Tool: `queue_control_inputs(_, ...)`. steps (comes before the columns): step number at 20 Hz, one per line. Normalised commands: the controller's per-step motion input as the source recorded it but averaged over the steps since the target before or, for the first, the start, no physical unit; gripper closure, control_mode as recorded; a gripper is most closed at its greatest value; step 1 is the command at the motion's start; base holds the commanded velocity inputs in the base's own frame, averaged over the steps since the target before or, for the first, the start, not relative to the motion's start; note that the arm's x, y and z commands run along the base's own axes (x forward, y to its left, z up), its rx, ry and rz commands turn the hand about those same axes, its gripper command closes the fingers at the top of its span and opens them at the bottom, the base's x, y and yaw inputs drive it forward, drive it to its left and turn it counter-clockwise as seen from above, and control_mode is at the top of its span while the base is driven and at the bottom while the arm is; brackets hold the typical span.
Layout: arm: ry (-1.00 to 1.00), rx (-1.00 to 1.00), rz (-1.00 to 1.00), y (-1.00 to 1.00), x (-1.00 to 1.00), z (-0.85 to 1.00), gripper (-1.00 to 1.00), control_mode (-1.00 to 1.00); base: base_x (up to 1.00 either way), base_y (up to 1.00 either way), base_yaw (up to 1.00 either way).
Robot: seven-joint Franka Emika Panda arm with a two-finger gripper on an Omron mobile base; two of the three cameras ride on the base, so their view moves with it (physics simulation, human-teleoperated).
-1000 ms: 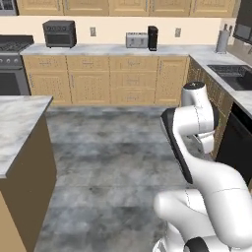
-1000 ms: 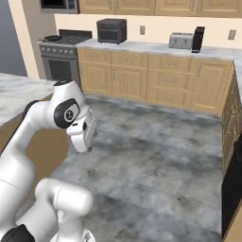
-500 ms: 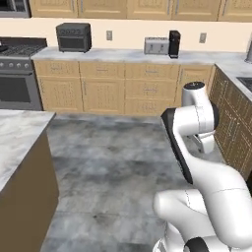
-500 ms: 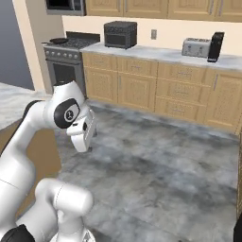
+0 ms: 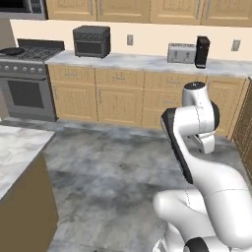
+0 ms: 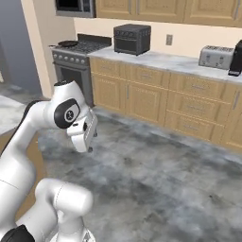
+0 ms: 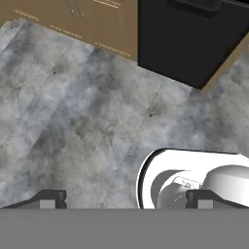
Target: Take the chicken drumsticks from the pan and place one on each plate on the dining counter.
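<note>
A dark round pan [image 6: 68, 43] sits on the stove [image 6: 71, 59] at the far left of the back wall; it also shows as the pan [image 5: 12, 50] in the left base view. It is too far off to make out the chicken drumsticks in it. The plates are out of view. My gripper [image 6: 89, 147] hangs folded close to the arm, pointing down at the floor, far from the stove. In the hand view the gripper [image 7: 127, 199] is open, fingertips [image 7: 51, 199] wide apart, with mostly grey floor below.
A marble-topped counter with a tan front [image 5: 19, 152] juts in at the near left; I cannot tell whether it is the dining counter. Wooden cabinets line the back wall under a toaster oven [image 5: 91, 42], a toaster [image 5: 181, 52] and a black coffee maker [image 5: 202, 51]. Open floor lies between.
Both base views have swung left: the cabinets and appliances slid rightward and the stove came further into view. The camera moved with the base. The arm kept its folded pose, gripper still open.
</note>
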Motion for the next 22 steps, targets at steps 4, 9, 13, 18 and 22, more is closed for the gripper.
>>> queue_control_inputs(4, 0.0, 0.0, 0.0, 0.0, 0.0, 0.0, -1.0, 1.0, 1.0, -0.21, 0.28)
queue_control_inputs(9, 0.0, 0.0, 0.0, 0.0, 0.0, 0.0, -1.0, 1.0, 1.0, -0.16, 0.29)
queue_control_inputs(13, 0.0, 0.0, 0.0, 0.0, 0.0, 0.0, -1.0, 1.0, 1.0, -0.06, 0.31)
queue_control_inputs(18, 0.0, 0.0, 0.0, 0.0, 0.0, 0.0, -1.0, 1.0, 1.0, 0.0, 0.3)
queue_control_inputs(22, 0.0, 0.0, 0.0, 0.0, 0.0, 0.0, -1.0, 1.0, 1.0, 0.0, 0.27)
